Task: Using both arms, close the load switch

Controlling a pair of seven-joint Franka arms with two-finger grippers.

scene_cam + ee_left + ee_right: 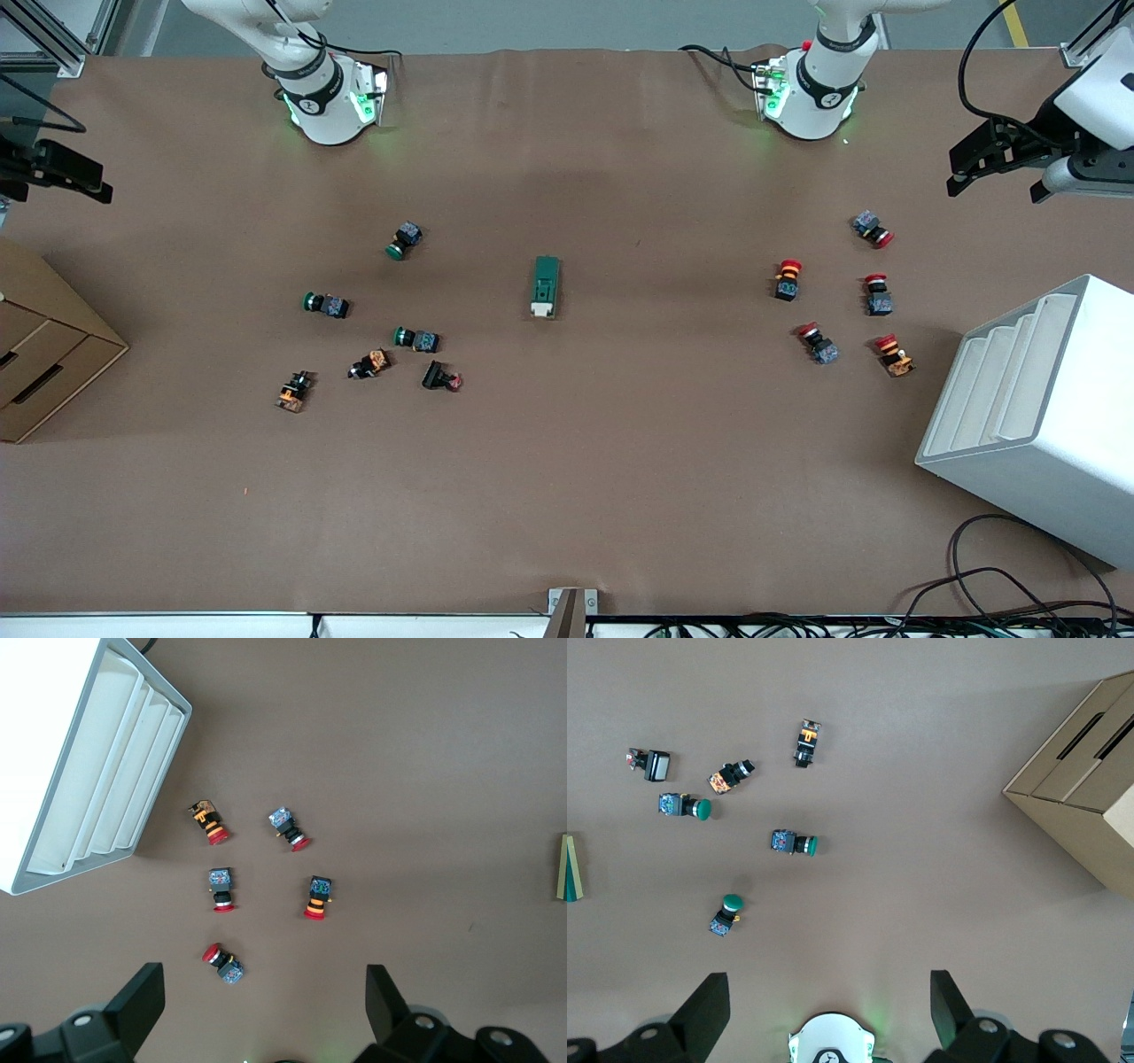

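Note:
The load switch [545, 286] is a dark green block lying mid-table, its cream-white piece at the end nearer the front camera. Only its edge shows in the left wrist view [563, 866] and in the right wrist view [572, 868]. My left gripper [988, 173] hangs open and empty high over the left arm's end of the table; it also shows in the left wrist view [264, 1010]. My right gripper [75, 177] hangs open and empty over the right arm's end; it also shows in the right wrist view [830, 1010]. Both are well away from the switch.
Several red push buttons [788, 278] lie toward the left arm's end, beside a white slotted rack [1045, 416]. Green and other push buttons [416, 338] lie toward the right arm's end, with a cardboard box [44, 354] at that table edge.

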